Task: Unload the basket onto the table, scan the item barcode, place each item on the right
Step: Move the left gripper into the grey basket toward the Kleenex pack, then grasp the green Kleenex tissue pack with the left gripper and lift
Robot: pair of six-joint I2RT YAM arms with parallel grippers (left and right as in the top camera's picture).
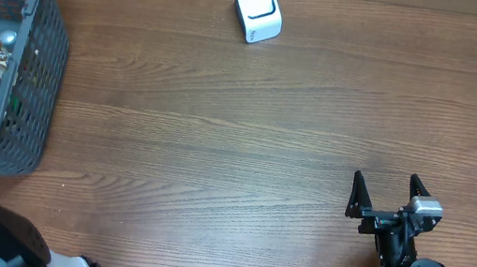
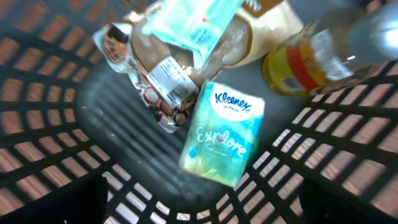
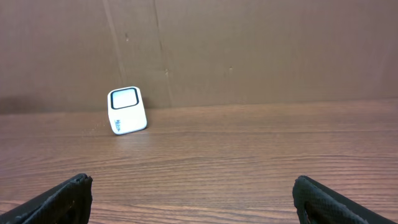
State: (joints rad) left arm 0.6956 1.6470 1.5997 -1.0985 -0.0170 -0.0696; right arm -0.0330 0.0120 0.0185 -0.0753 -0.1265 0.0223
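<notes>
Basket (image 1: 39, 75) holds Kleenex pack (image 2: 224, 134), bag (image 2: 161, 74), bottle (image 2: 323, 56); left fingers (image 2: 50, 202), right fingers (image 3: 62, 199) spread, empty.

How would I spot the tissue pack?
Look in the grey mesh basket at the left edge of the table. Inside is a soft pale-green pack marked Kleenex; its neighbours are a brown snack bag and a bottle of yellow liquid.

Overhead plus two wrist cameras.
Overhead looks straight down; left wrist sits close inside the basket (image 2: 37, 124); right wrist is low, facing the scanner (image 3: 127, 111), which also shows at overhead's top centre.
</notes>
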